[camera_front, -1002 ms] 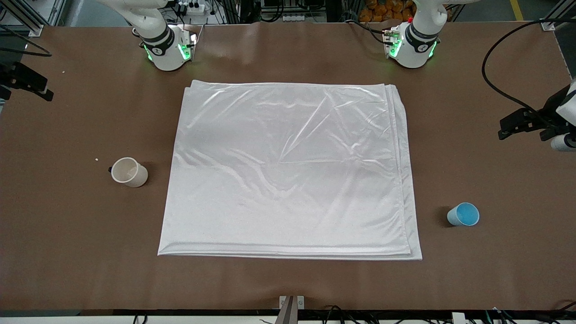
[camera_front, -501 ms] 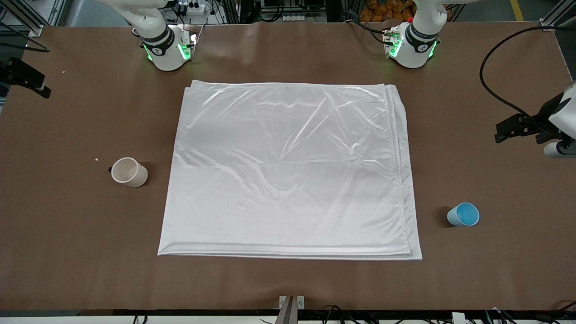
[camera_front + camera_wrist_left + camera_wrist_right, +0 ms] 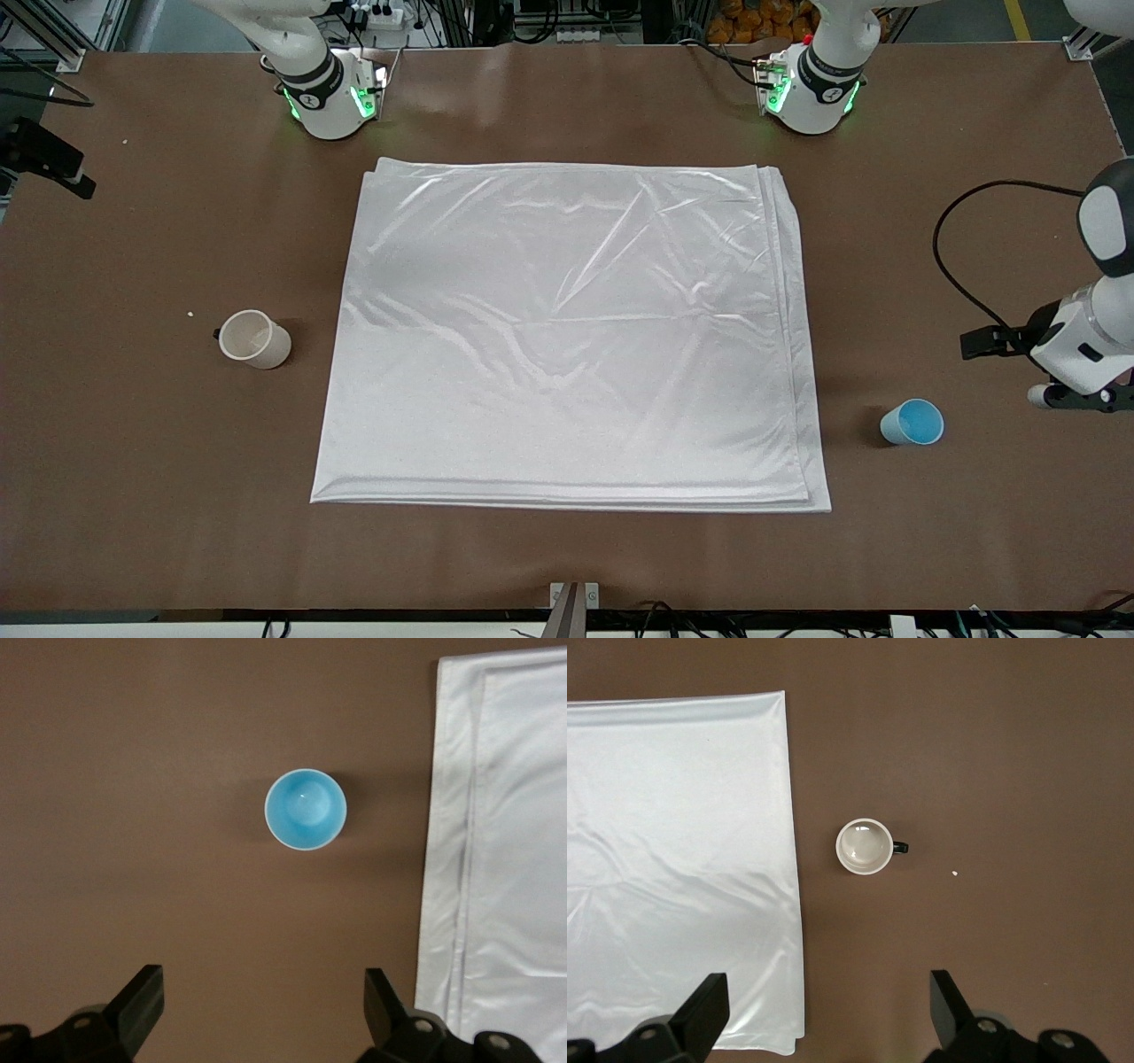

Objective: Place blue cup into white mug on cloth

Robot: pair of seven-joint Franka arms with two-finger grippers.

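Table (image 3: 133, 496): one, brown.
Cloth (image 3: 567, 337): one, lay mid-table.
White mug (image 3: 254, 338): one, upright toward right arm's end.
Blue cup (image 3: 912, 422): one, upright toward left arm's end.
Left gripper (image 3: 264, 1010): over the cup, fingers wide, empty.
Right gripper (image 3: 828, 1014): over the mug, fingers wide, empty.

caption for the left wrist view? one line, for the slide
Open left gripper high over the table, blue cup upright beside the cloth.

the cloth (image 3: 567, 332) lies mid-table, the white mug (image 3: 254, 338) beside it toward the right arm's end, the blue cup (image 3: 912, 422) toward the left arm's.
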